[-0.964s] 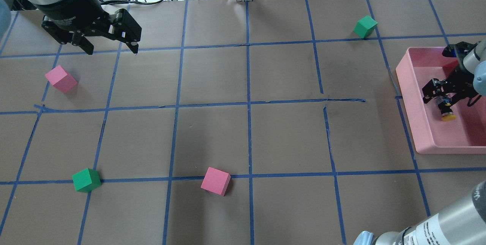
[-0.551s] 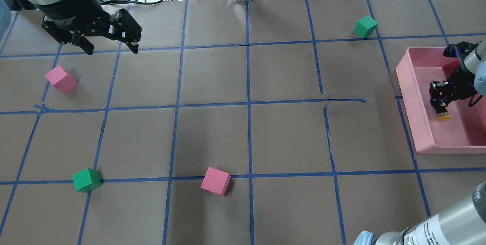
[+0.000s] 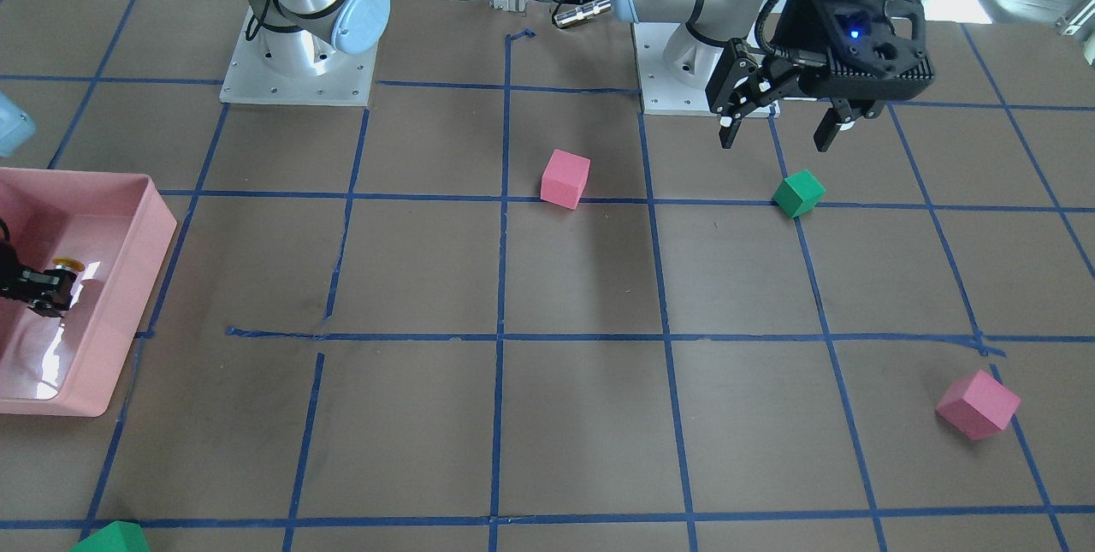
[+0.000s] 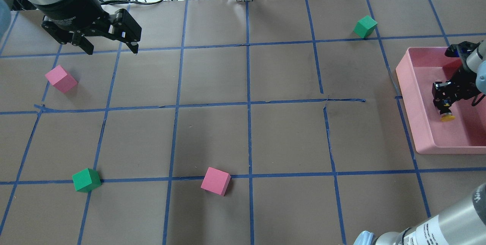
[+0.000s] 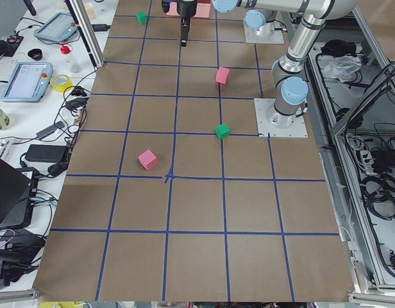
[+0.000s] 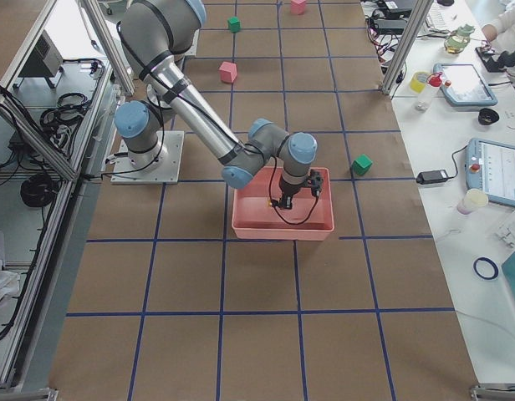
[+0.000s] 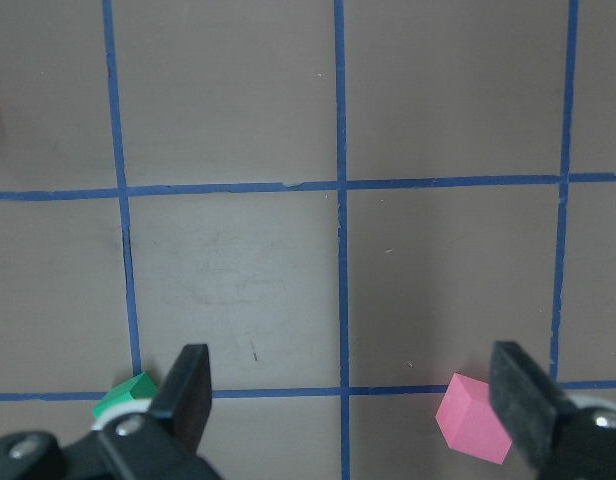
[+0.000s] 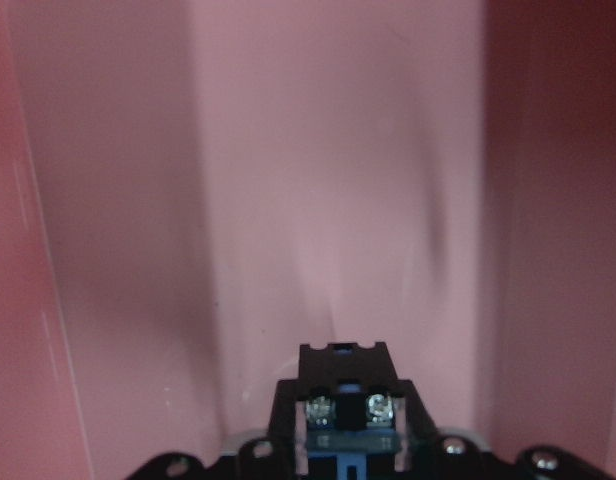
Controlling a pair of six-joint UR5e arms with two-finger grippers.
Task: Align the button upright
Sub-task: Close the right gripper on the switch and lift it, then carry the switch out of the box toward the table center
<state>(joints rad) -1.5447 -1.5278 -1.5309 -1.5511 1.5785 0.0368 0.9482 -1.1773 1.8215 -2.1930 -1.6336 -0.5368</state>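
"How far along is it with righting that button?"

"Take it from the robot's side outward. The nearer pink cube [image 4: 215,181] and the nearer green cube [image 4: 86,179] sit loose on the worktop [image 4: 288,138] and have no part in this. A bit farther out, inside the pink tray [image 4: 448,149] on the robot's right, the right hand [image 4: 443,101] is clenched on the dark body of the button [image 4: 447,116]. So the grasp looks made to me, but not the righting. The yellow cap sticks out sideways from the hand, toward the robot, rather than sitting on top."

"And the other arm?"

"The left hand [image 4: 112,50] hangs over the near part of the worktop, well apart from the tray. Its jaws are spread wide with nothing between them. I'd say what's left is to turn the button cap-up, stand it on its base and let go."

"Anything you can't make out?"

"Plenty. I can't tell whether the button touches the tray floor or is lifted clear of it. The right wrist camera shows only pink tray and the roots of the hand with a bit of blue between them, and no cap at all. From across the table the frame's edge cuts the hand off, and only a sliver of yellow shows. From the robot's left end, the tray is just a speck at the top edge."
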